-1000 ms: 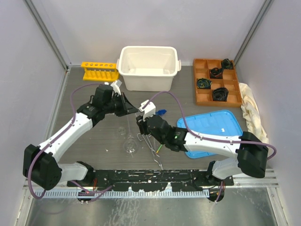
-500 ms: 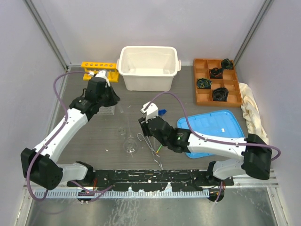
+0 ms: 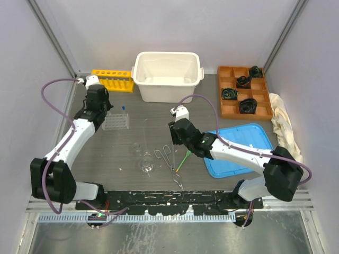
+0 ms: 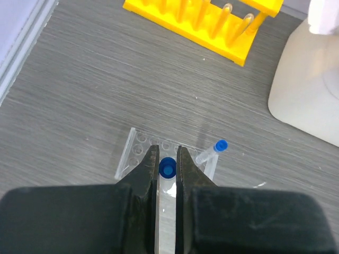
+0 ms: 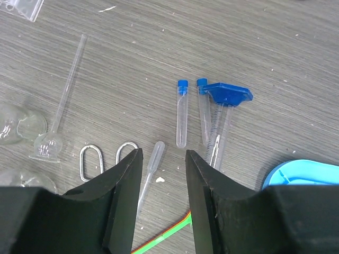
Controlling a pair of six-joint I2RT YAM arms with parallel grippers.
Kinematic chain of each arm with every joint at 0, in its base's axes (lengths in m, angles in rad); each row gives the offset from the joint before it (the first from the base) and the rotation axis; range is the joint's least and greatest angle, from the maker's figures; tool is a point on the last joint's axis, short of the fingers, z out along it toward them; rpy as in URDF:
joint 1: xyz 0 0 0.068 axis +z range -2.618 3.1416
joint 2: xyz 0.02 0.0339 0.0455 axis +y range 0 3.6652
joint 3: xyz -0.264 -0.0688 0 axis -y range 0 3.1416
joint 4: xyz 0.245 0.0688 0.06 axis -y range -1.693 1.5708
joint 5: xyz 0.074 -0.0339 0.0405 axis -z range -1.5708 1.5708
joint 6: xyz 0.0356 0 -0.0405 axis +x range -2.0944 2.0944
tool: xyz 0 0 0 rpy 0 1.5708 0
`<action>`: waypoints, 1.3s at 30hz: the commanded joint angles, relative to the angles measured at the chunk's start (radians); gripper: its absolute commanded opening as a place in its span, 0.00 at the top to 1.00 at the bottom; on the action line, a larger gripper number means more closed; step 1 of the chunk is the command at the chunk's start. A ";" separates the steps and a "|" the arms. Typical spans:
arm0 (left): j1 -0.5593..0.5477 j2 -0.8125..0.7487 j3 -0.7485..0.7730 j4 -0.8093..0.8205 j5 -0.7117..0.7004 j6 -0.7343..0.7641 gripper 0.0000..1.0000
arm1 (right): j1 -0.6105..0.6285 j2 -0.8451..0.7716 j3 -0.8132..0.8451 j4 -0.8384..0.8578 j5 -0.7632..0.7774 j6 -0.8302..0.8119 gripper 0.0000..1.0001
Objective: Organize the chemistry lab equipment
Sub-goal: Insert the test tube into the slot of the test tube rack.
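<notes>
In the left wrist view my left gripper (image 4: 167,152) is shut on a blue-capped test tube (image 4: 168,169), held upright just over the clear plastic rack (image 4: 133,154). A second capped tube (image 4: 212,151) leans in that rack. From above, the left gripper (image 3: 98,109) hangs by the rack (image 3: 115,123). My right gripper (image 5: 163,154) is open and empty above the table. Below it lie a pipette (image 5: 151,165), two capped tubes (image 5: 181,114), the blue-based cylinder (image 5: 226,94), the tongs' loops (image 5: 90,162) and the green spatula (image 5: 165,238). Glass flasks (image 5: 11,126) sit at the left.
The yellow rack (image 3: 111,79) and a white bin (image 3: 168,75) stand at the back. An orange compartment tray (image 3: 232,108) with black objects and a cream cloth (image 3: 283,123) are at the right. A blue tray (image 3: 239,144) lies under the right arm. The tongs (image 3: 167,159) and flasks (image 3: 146,163) lie mid-table.
My left arm has swung from the table's middle back and left to the clear rack, still carrying the tube. The right gripper has moved down and to the right, jaws still apart.
</notes>
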 commanded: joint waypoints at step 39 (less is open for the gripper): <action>-0.029 0.321 -0.014 0.423 0.047 0.025 1.00 | -0.189 0.136 0.076 0.071 -0.309 -0.018 0.60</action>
